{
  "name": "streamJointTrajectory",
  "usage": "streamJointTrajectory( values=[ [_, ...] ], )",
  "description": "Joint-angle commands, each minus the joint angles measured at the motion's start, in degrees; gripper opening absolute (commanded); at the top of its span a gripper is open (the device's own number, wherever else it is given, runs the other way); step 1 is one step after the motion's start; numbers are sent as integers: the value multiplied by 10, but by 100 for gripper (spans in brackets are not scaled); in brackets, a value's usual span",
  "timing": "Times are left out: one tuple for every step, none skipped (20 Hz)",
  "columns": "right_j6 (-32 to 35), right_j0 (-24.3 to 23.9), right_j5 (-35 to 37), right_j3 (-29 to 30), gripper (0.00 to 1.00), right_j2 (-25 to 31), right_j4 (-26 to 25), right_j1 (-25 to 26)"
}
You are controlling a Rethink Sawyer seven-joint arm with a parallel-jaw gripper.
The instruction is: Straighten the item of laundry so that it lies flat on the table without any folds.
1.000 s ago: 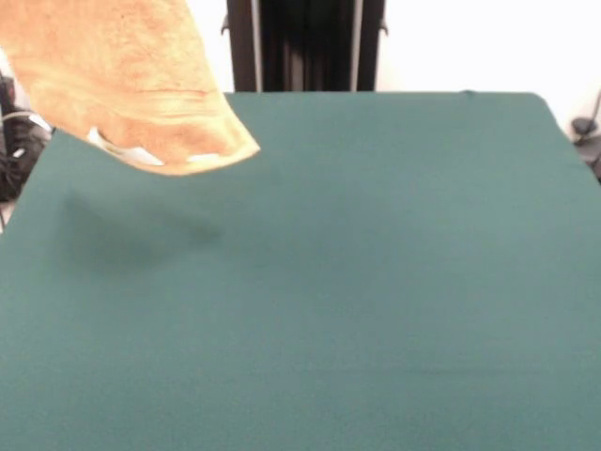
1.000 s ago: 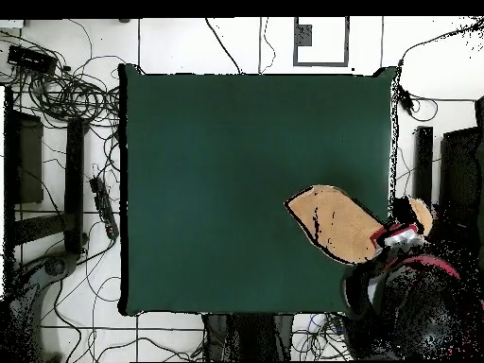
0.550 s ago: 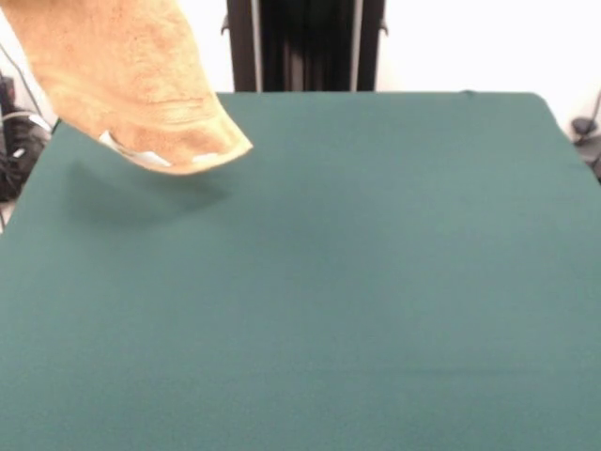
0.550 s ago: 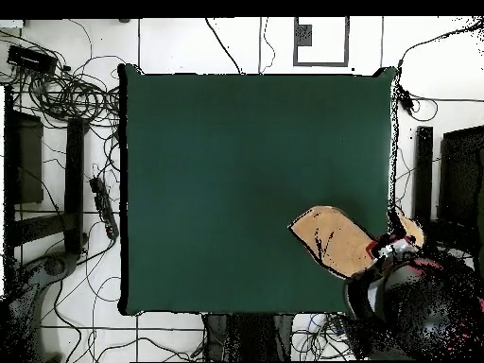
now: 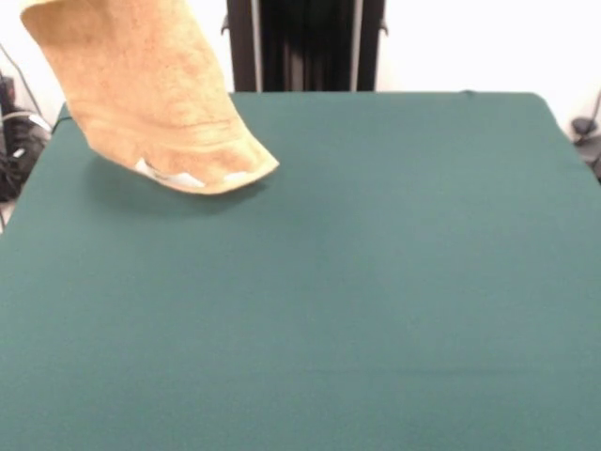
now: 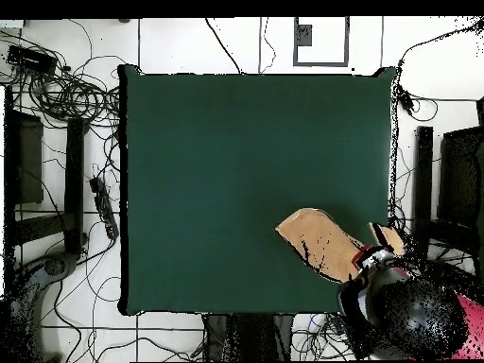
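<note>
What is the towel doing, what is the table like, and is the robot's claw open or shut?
Towel: hanging in the air from above, bunched and not flat, its bottom edge low over the table near one corner.
Table: covered in smooth green cloth, nothing else lying on it.
Robot arm: at the table's corner, above the towel's top end.
Claw: cannot tell if open or shut.

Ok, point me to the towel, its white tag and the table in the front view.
towel [image 5: 155, 94], front view, middle of the hanging orange-tan cloth.
white tag [image 5: 178, 178], front view, pale strip at the towel's lowest edge.
table [image 5: 394, 282], front view, bare green cloth right of the towel.
</note>
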Motion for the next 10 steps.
streamJointTrajectory(
  values=[
    [-225, -25, -15, 113, 0, 106, -7, 37],
    [-228, -32, -26, 119, 0, 113, -9, 40],
    [-230, -38, -37, 124, 0, 120, -12, 43],
    [-231, -41, -42, 127, 0, 124, -16, 43],
    [-233, -44, -48, 130, 0, 128, -20, 44],
    [-238, -48, -50, 134, 0, 134, -24, 43],
    [-246, -51, -49, 136, 0, 140, -27, 41],
    [-252, -52, -46, 136, 0, 146, -34, 40],
    [-250, -47, -43, 131, 0, 149, -44, 41],
    [-248, -43, -40, 125, 0, 152, -55, 42]
  ],
)
